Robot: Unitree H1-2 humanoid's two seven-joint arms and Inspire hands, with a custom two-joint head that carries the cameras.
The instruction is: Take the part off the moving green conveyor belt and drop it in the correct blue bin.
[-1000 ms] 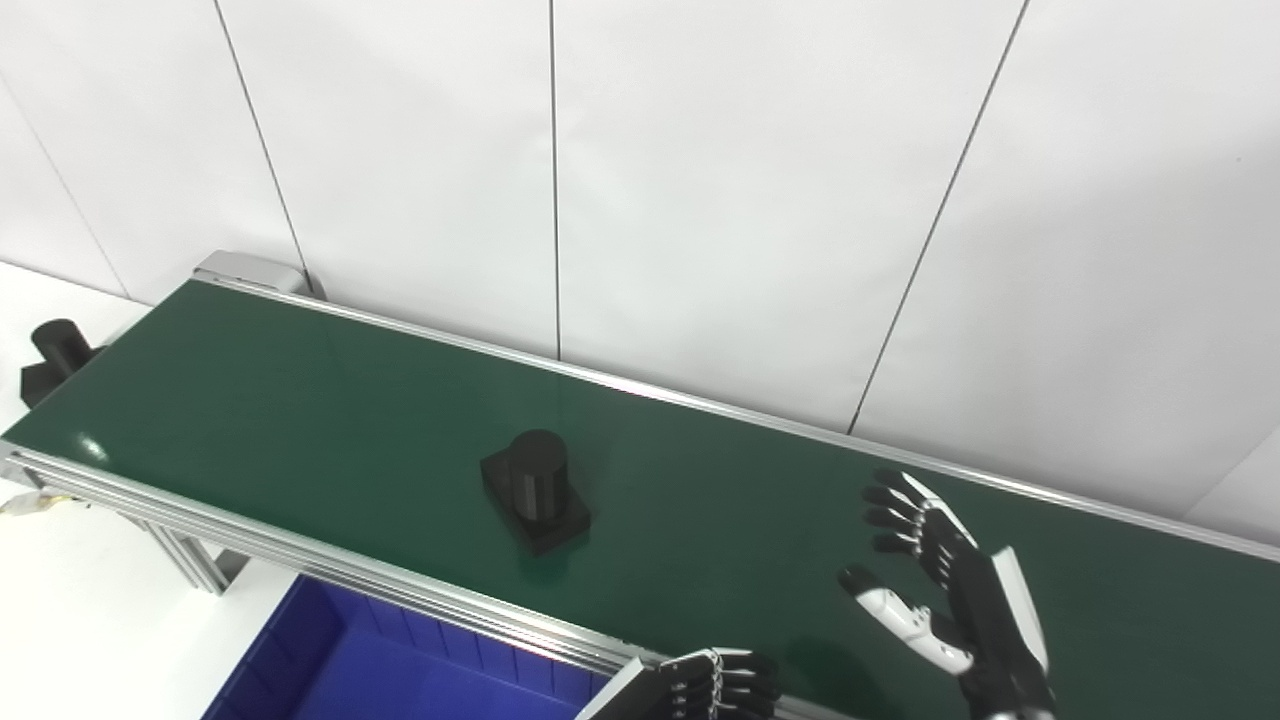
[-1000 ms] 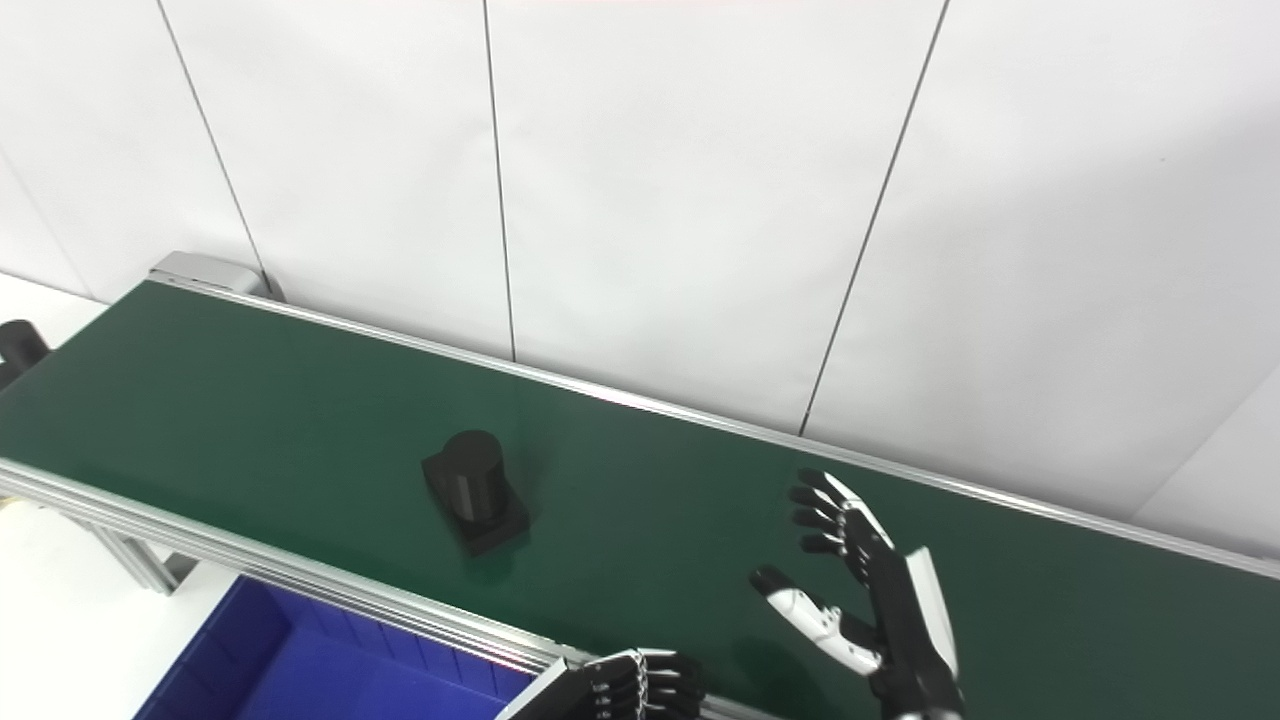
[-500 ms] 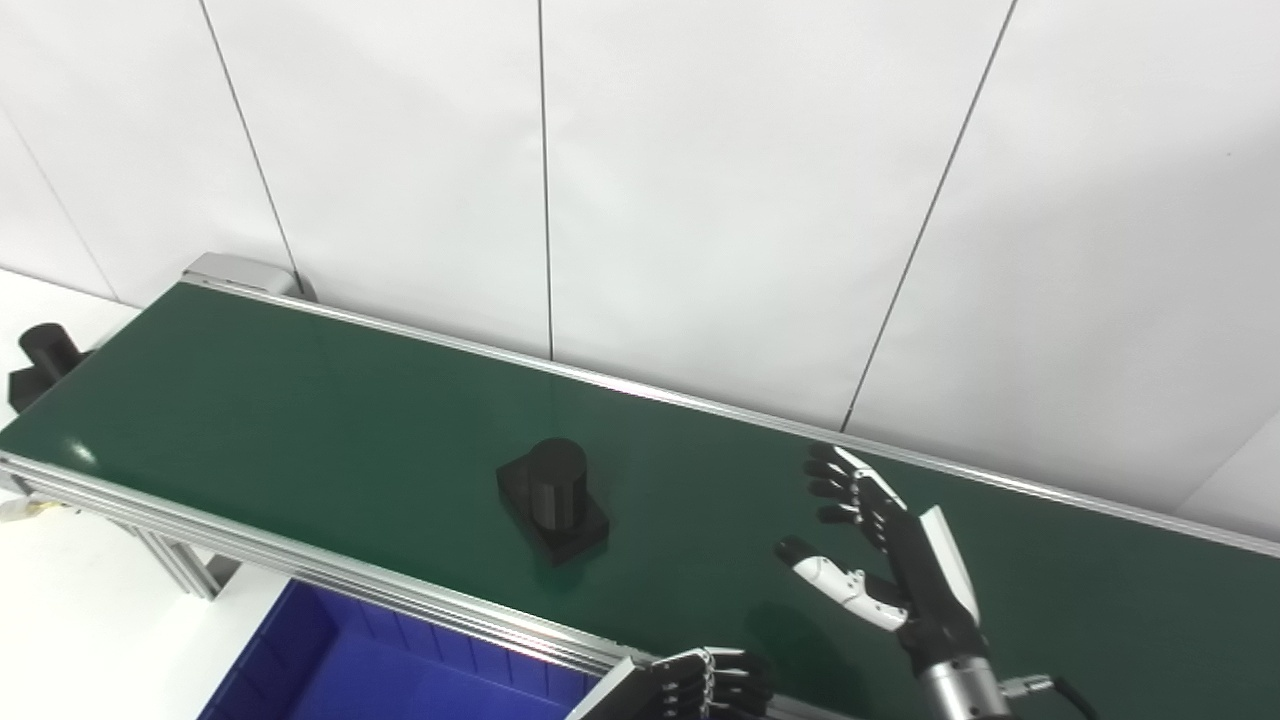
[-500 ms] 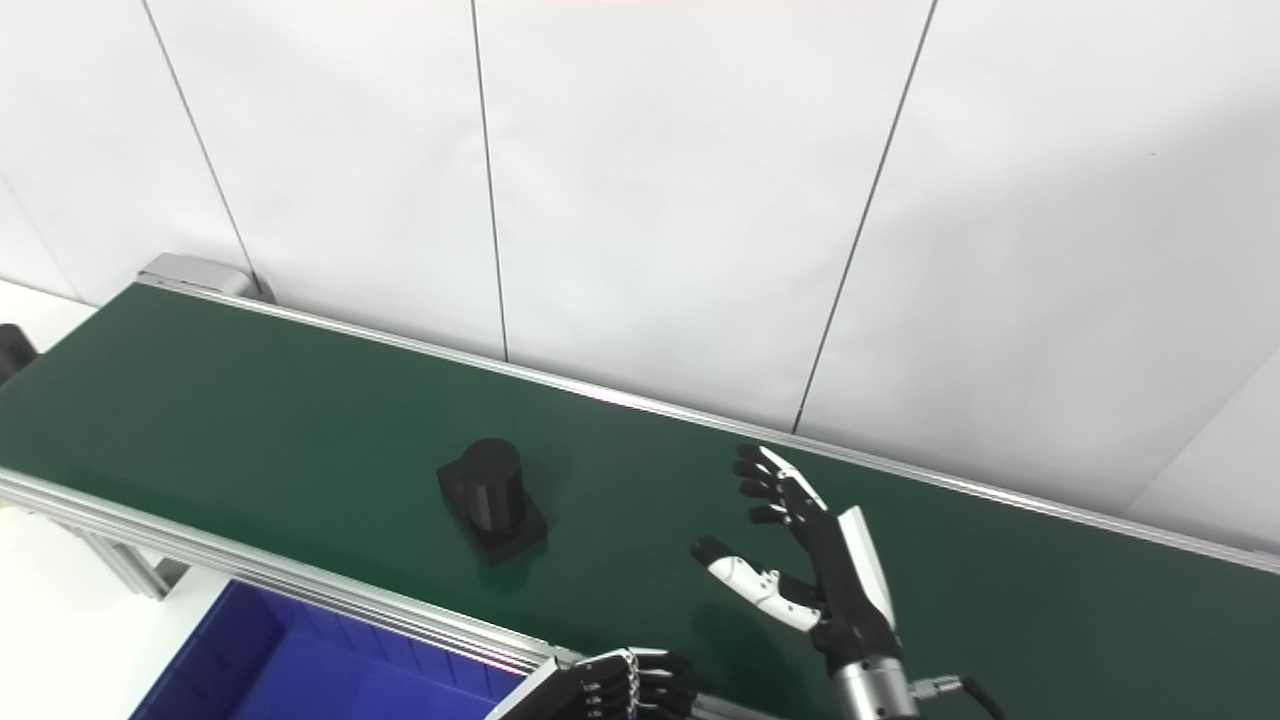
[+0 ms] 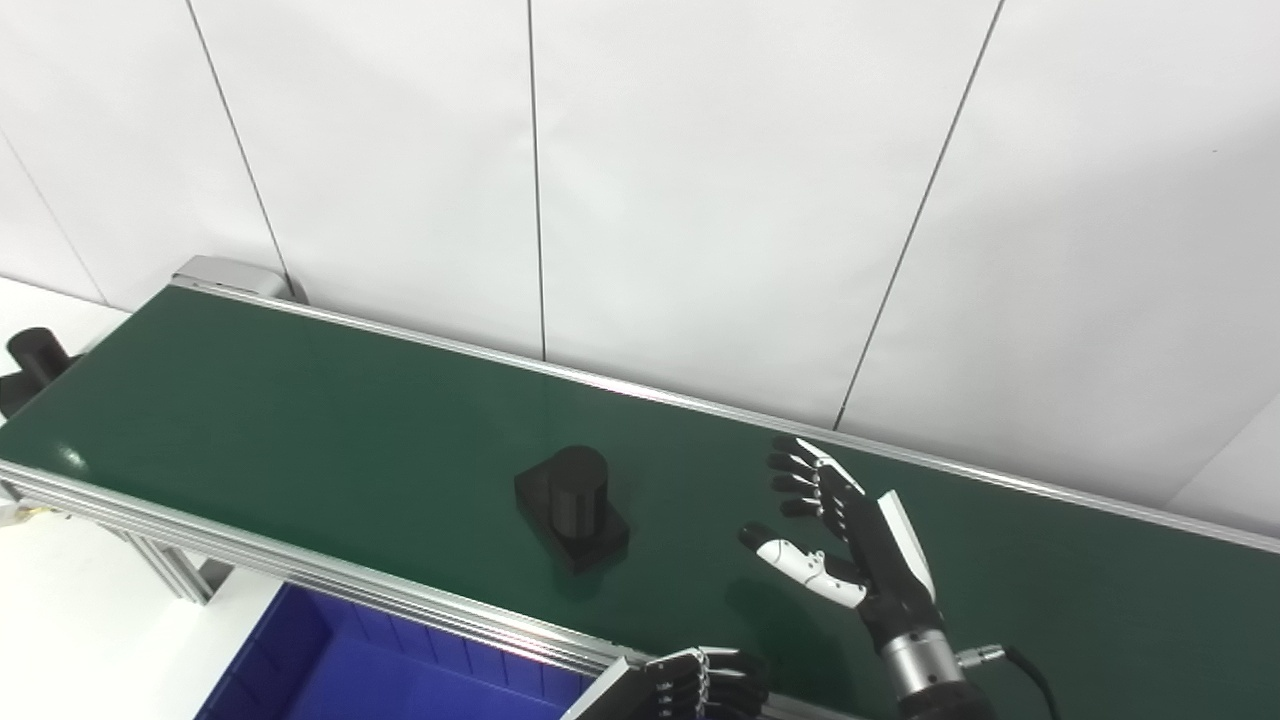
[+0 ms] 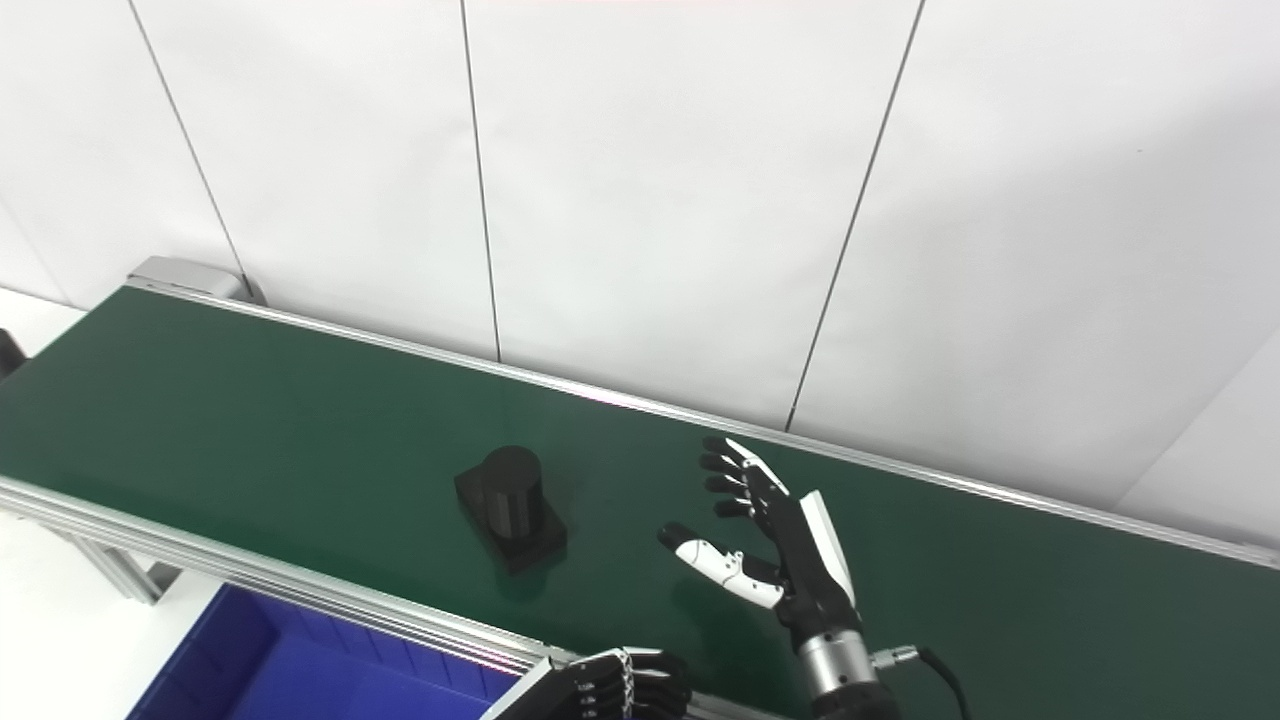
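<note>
A black part [image 5: 572, 505], a short cylinder standing on a square base, rides near the middle of the green conveyor belt [image 5: 300, 410]. My right hand [image 5: 845, 530] hovers over the belt to the part's right, open, palm facing the part, with a clear gap between them. My left hand [image 5: 700, 685] sits at the bottom edge below the belt's near rail, its fingers curled shut on nothing that I can see. A blue bin [image 5: 330, 670] lies below the belt's near rail at lower left.
A second black part [image 5: 30, 360] of the same shape sits on the white table past the belt's left end. Aluminium rails [image 5: 300, 570] edge the belt. White wall panels rise close behind the far rail.
The part has ridden the belt to the right. My right hand has moved left and farther over the belt toward it, staying open. The camera has shifted a little; my left hand has held still.
</note>
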